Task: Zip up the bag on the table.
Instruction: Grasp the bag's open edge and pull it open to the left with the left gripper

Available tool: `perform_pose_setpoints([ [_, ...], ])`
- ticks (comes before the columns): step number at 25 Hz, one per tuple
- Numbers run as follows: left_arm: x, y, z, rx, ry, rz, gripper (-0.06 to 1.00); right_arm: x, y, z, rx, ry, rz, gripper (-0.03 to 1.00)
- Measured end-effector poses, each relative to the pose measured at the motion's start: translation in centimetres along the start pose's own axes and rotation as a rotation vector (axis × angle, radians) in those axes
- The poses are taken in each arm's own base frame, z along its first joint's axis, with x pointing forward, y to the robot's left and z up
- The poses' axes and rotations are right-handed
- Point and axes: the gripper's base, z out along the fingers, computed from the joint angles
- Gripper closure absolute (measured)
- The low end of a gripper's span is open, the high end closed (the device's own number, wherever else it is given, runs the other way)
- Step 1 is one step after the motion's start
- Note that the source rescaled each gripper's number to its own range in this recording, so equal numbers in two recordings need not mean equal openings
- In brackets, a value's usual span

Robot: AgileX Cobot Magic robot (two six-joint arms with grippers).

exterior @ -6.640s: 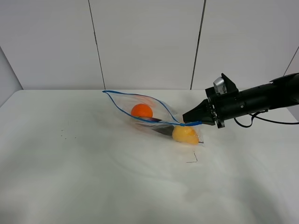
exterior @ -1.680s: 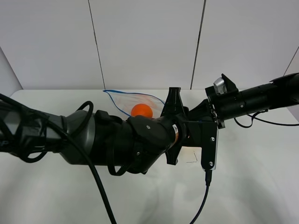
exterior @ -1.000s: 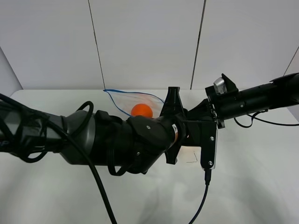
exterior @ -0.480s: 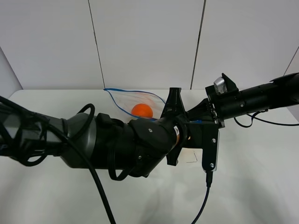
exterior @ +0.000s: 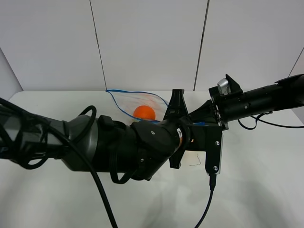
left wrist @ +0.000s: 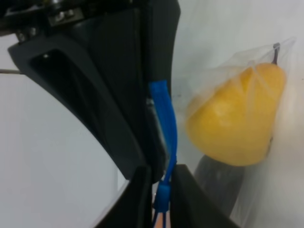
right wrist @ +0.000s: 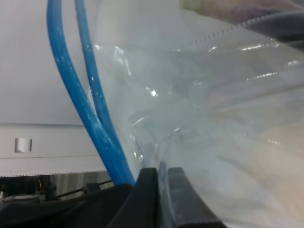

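Note:
The clear bag (exterior: 133, 100) lies on the white table (exterior: 52, 190) with an orange (exterior: 144, 112) inside. My left arm (exterior: 137, 147) reaches across the middle and hides the bag's right half. In the left wrist view, my left gripper (left wrist: 158, 192) is shut on the blue zipper strip (left wrist: 166, 123), close to the right gripper's black body (left wrist: 95, 80). The yellow fruit (left wrist: 235, 118) and dark eggplant (left wrist: 216, 183) show through the plastic. My right gripper (exterior: 209, 113) is shut on the bag's right end; the right wrist view shows its fingers (right wrist: 148, 190) pinching clear plastic beside the blue strips (right wrist: 71, 80).
A panelled white wall (exterior: 147, 42) stands right behind the table's far edge. A black cable (exterior: 204, 209) hangs from my left wrist camera mount (exterior: 214, 149) above the table's front. The right arm (exterior: 270, 97) comes in from the right edge.
6.6 s ago the left arm was out of view; it now reaches across to the bag's right end. Over the last second the arms barely move; the bag's open mouth shifts slightly.

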Motion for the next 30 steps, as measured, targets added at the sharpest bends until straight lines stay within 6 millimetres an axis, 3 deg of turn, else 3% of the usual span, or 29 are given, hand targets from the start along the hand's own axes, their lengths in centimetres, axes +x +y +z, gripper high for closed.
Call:
perform_pose_setpoints([
  [18,0.15,-0.19,0.00,0.020,0.017,-0.051,0.94,0.04,-0.03,0.00,0.003,0.004,-0.002,0.97],
  [25,0.35,-0.04,-0.02,0.016,0.045,0.009,0.94,0.05,-0.03,0.00,0.004,0.005,-0.002,0.97],
  [30,0.93,0.26,0.18,0.012,0.065,0.007,0.94,-0.03,-0.49,-0.81,0.012,-0.003,0.008,0.97],
])
